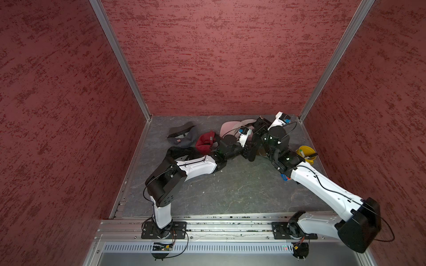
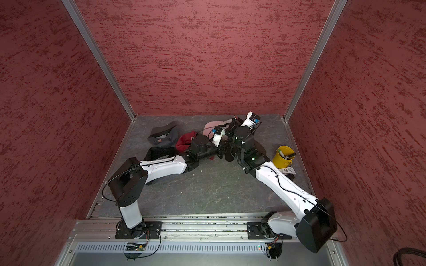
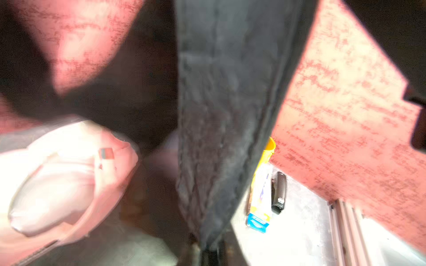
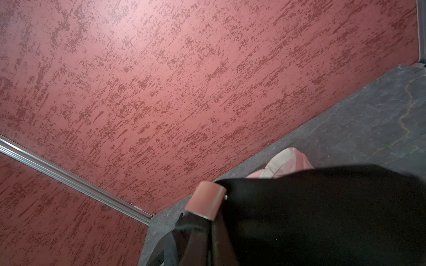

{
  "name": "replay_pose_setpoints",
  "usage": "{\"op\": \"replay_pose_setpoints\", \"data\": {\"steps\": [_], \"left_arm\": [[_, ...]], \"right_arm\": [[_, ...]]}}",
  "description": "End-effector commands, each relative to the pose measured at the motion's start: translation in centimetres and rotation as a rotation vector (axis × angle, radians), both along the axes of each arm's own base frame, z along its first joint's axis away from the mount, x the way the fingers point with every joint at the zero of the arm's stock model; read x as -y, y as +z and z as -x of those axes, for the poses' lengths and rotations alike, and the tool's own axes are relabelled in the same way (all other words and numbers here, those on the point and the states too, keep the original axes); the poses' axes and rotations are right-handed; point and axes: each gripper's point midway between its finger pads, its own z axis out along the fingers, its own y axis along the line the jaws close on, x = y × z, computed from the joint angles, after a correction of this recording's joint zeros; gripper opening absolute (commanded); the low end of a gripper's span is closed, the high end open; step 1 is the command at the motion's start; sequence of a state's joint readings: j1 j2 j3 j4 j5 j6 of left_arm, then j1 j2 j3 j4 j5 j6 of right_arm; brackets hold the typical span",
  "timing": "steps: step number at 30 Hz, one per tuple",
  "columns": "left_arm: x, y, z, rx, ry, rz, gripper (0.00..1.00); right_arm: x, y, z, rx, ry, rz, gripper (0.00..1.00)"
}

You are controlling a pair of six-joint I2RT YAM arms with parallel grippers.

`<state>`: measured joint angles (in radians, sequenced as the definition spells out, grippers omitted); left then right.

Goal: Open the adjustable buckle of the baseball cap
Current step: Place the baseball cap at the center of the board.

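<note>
Toward the back of the table (image 1: 230,188), betw. the two wrists, the black cap (image 1: 252,150) hangs clear of the surface w/ its brim drooping, pink cap (image 1: 227,129) lying just behind. Right gripper (image 1: 260,123) is clenched on the black cap's rear edge. In the right wrist view the buckle (image 4: 205,200), a small metal sleeve, sits just beside the jaws, the closed fingers showing right below it. Left gripper (image 1: 251,138) is clenched too, prob. on the same cap: left wrist view shows a dark fabric band (image 3: 219,115) running straight down the cam's line toward the jaws, fingertips showing at the bottom. So the buckle is nearer the right arm, and the left arm meets it from the opposite side, grippers facing each other, close together. Strap's long axis looks to run roughly gripper-to-gripper, so I'd judge the next move = pull apart along that line, right steadying the buckle side, left drawing strap thru. Risk: left may have cap body, not strap; can't tell thru the blur.
</note>
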<state>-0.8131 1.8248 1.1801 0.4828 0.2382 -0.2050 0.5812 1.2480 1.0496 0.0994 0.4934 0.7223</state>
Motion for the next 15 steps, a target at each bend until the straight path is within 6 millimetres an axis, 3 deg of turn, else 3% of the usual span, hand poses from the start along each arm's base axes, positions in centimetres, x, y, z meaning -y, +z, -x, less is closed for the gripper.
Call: {"op": "replay_pose_setpoints", "data": {"steps": [1, 3, 6, 8, 15], "left_arm": [[-0.7, -0.9, 1.0, -0.059, -0.024, -0.059, 0.00], [-1.1, -0.6, 1.5, -0.081, -0.033, -0.058, 0.00], [-2.3, -0.7, 2.5, -0.160, -0.051, -0.036, 0.00], [-3.5, -1.0, 3.3, -0.239, -0.062, 0.000, 0.00], [-5.7, -2.0, 7.3, -0.445, -0.166, 0.134, 0.00]], "right_arm": [[-0.2, 1.9, 0.4, 0.067, 0.023, -0.012, 0.00], [-0.9, 2.1, 0.5, 0.079, 0.064, 0.020, 0.02], [-1.8, 2.5, 1.0, 0.104, 0.134, 0.104, 0.31], [-1.8, 2.6, 1.4, 0.108, 0.148, 0.161, 0.42], [-0.6, 3.3, 3.0, 0.140, 0.149, 0.297, 0.61]]}}
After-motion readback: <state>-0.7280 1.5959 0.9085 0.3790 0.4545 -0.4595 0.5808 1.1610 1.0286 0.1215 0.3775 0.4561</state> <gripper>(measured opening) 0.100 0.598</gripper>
